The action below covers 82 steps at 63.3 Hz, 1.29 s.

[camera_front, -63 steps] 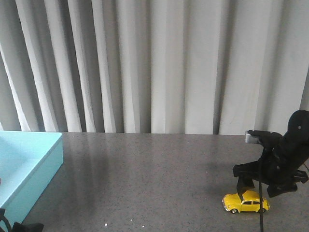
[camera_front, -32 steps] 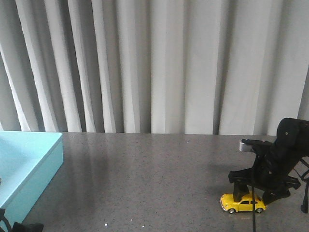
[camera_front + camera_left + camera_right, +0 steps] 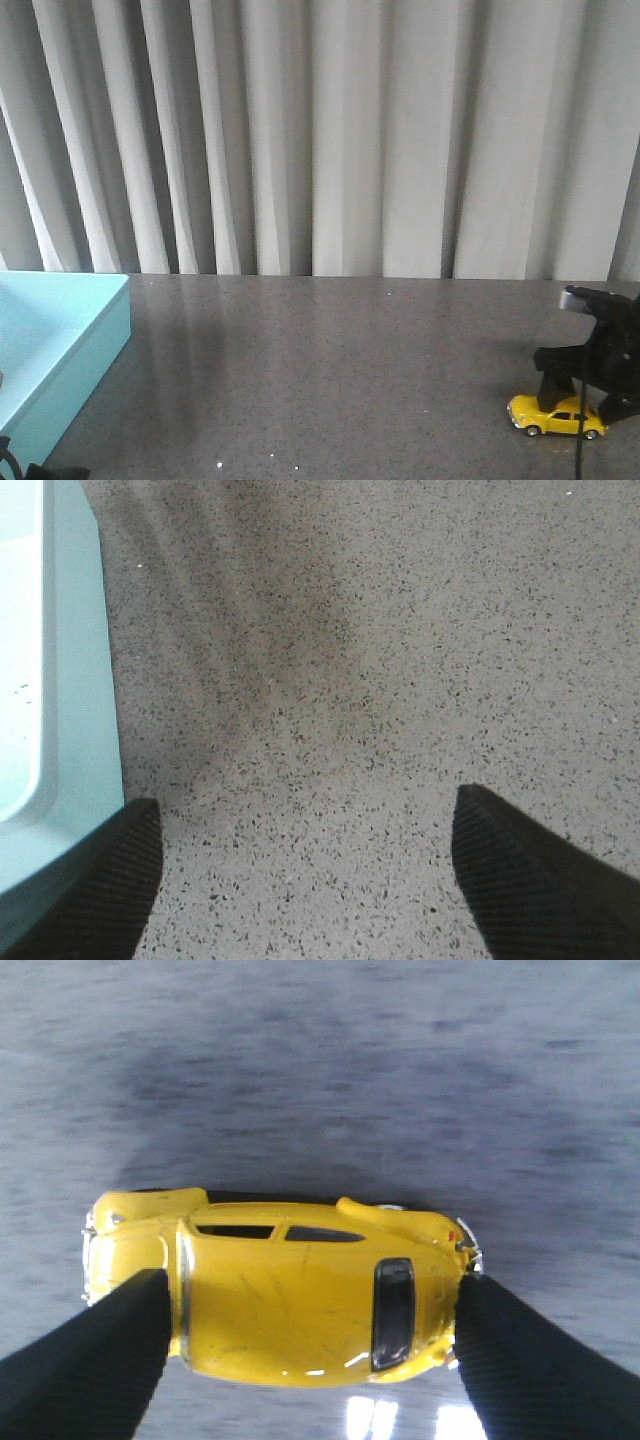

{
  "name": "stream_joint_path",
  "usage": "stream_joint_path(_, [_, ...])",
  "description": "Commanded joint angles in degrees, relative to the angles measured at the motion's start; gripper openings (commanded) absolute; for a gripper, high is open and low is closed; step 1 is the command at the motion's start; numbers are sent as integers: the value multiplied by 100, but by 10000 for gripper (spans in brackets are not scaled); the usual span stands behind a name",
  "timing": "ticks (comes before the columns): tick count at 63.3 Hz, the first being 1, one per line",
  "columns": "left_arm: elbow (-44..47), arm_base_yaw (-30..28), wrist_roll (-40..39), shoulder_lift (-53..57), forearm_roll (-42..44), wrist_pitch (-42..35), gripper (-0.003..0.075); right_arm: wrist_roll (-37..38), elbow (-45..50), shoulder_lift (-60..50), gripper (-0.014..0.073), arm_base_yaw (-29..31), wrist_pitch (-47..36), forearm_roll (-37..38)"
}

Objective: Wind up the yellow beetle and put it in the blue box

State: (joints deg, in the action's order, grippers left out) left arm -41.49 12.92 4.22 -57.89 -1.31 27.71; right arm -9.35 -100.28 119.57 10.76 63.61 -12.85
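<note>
Right now our right gripper (image 3: 310, 1310) has its jaws spread open over the yellow beetle (image 3: 556, 416), one pad at the nose and one at the tail, as the right wrist view shows with the car (image 3: 285, 1295) filling the gap between them. The toy sits wheels-down on the grey speckled worktop (image 3: 330, 370) at the far right of the front view, well apart from the blue box (image 3: 55, 345), which lies at the far left edge. We judge that we are in the winding step: the car is pressed to the surface and the blurred worktop in the right wrist view suggests it is being dragged along to load the pull-back spring. Next, we think, comes taking a firm grip so the wheels cannot spin free, lifting the car clear, and carrying it across the whole width of the worktop to set it down inside the box. Our left gripper (image 3: 300, 880) hangs near the box wall (image 3: 70, 680) with its jaws spread wide and nothing between them. We can read no brand, label or writing on the car, the box or anywhere else.
</note>
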Motion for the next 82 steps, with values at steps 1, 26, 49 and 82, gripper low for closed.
stream_joint_path(1, [-192, 40, -6, 59, -50, -271, 580, -298, -74, -125, 565, 342, -59, 144])
stream_joint_path(26, [-192, 40, -1, 59, -39, -187, 580, -1245, -74, -125, 565, 1080, 44, -252])
stream_joint_path(49, [-192, 40, -1, 59, 14, -134, 580, -1740, -764, -159, 565, 1114, 692, -483])
stream_joint_path(82, [-192, 40, -1, 59, 8, -100, 580, -955, -697, -2311, 565, 369, 680, -872])
